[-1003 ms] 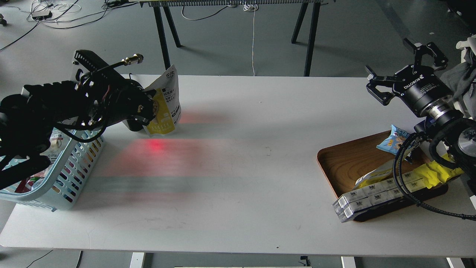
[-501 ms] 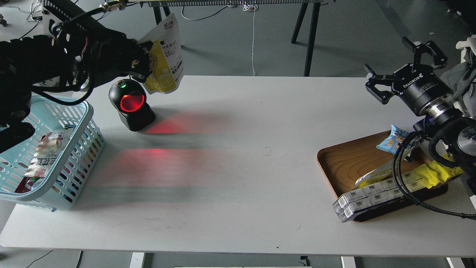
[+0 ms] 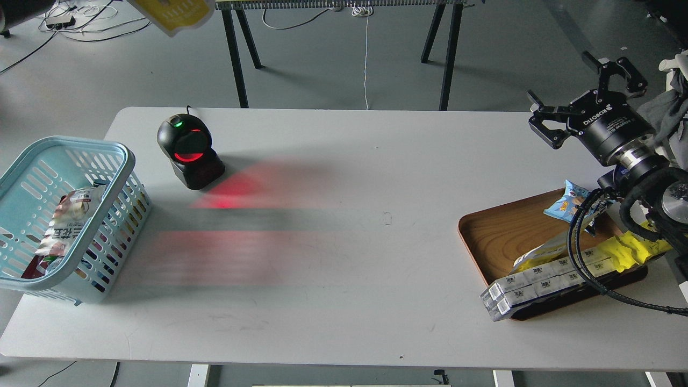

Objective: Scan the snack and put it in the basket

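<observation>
While snack (image 3: 171, 15) shows only its yellow bottom at top edge, basket (image 3: 115, 156) holds a red-white pouch (image 3: 65, 223); right gripper (image 3: 586, 102) fingers spread, L gripper out of view.

The right arm shows, at about 3 o'clock of the view. Its gripper (image 3: 583, 102) is black, with two jointed fingers made of bar links. The round black body behind the fingers carries white letters, "ROBOTIQ". Behind it comes a shiny silver metal ring, then thick black arm parts with one round grey metal cap. Black cables (image 3: 583, 242) run in loops along the arm.
</observation>
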Motion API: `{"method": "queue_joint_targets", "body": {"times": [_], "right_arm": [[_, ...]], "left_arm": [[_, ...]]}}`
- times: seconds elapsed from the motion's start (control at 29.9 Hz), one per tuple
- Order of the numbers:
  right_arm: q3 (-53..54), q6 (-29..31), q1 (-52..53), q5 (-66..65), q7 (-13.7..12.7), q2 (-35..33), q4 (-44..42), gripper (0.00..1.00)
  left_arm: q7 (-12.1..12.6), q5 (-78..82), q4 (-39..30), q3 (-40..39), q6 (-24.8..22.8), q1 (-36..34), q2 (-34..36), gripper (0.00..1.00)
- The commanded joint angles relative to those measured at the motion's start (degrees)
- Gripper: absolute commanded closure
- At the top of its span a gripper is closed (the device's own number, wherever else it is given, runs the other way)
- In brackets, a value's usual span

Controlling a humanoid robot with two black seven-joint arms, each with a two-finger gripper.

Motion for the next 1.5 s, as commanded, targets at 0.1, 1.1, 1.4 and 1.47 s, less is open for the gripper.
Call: {"method": "queue_joint_targets", "body": {"times": [0.1, 1.1, 1.4, 1.47], "right_arm": [[-0.1, 0.0, 0.2, 0.0, 0.0, 0.0, 0.1, 0.00], [-0.1, -0.9, 0.2, -2.5, -0.1, 1.0, 0.3, 0.00], [-0.1, -1.2, 0.2, -2.8, -0.1, 1.0, 0.3, 0.00], [-0.1, -1.2, 0.2, -2.8, -0.1, 1.0, 0.3, 0.00]], "left_arm": [[-6.1, -0.1, 0.5, 5.8, 0.0, 1.4, 9.8, 1.00], [-16.8, 0.5, 0.6, 41.5, 10.6, 1.3, 28.0, 1.00], [-17.4, 0.5, 2.7, 47.4, 16.5, 1.3, 27.7, 1.00], [-18.5, 0.5, 3.4, 48.7, 17.4, 1.3, 27.7, 1.00]]}}
